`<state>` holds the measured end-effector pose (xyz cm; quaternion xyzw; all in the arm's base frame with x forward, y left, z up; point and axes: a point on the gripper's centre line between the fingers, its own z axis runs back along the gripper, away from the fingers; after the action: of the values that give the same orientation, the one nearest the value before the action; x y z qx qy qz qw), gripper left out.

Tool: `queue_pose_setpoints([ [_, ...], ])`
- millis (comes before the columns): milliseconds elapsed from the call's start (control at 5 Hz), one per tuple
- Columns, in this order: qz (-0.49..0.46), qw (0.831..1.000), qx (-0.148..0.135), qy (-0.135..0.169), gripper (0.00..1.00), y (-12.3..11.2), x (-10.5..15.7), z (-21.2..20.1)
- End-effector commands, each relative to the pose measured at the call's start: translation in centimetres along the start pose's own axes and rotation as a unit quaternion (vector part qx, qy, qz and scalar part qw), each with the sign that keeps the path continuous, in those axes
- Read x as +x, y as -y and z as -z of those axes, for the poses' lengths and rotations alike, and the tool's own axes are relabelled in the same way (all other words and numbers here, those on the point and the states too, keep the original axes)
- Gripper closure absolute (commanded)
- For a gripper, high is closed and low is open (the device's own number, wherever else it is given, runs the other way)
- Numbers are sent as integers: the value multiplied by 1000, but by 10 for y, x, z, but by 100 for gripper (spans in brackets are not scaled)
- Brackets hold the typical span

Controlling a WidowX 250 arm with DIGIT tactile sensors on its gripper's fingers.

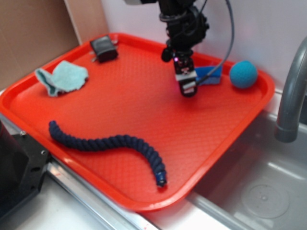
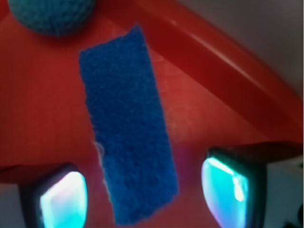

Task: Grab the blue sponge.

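Overhead, the black robot arm reaches down from the top of the exterior view, its wrist pointing nearly straight down and its gripper (image 1: pixel 187 87) low over the far right part of the orange-red plastic tray (image 1: pixel 144 120), with a grey cable looping off behind it. From the wrist view the two fingers (image 2: pixel 64 199) stand spread wide, one at each lower corner of the picture, and the small rectangular bright-blue sponge (image 2: pixel 127 147) lies between them with a gap of bare tray showing on either side; nothing is pinched. Whether the fingertips touch the tray cannot be told. In the exterior view the sponge (image 1: pixel 209 75) sits just behind and to the right of the gripper, close to the tray's raised far rim. Just beside it, toward the right corner, rests the round teal crocheted ball (image 1: pixel 243 74), near the sponge's end but apart from it. Most of the tray's middle is bare. A dark navy braided rope (image 1: pixel 112 143) curves across the near part, a pale teal cloth rag (image 1: pixel 64 78) lies at the left, and a small black boxy object (image 1: pixel 104 49) sits at the far left corner. Right of the tray are a grey curved faucet (image 1: pixel 290 96) and a steel sink (image 1: pixel 259 191). No writing can be read anywhere.
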<state>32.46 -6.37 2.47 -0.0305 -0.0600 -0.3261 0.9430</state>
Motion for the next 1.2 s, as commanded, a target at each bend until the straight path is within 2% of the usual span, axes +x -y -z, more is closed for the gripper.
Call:
queue_pose_setpoints([
  [0, 11, 1000, 9, 19, 100, 15, 14, 3],
  [200, 3, 1000, 11, 16, 100, 15, 9, 3],
  [400, -39, 999, 17, 20, 100, 18, -8, -27],
  [600, -147, 988, 33, 42, 100, 40, -49, -82],
  [800, -258, 965, 21, 48, 100, 68, -83, -137],
  [1000, -367, 928, 45, 39, 100, 83, -102, -190],
])
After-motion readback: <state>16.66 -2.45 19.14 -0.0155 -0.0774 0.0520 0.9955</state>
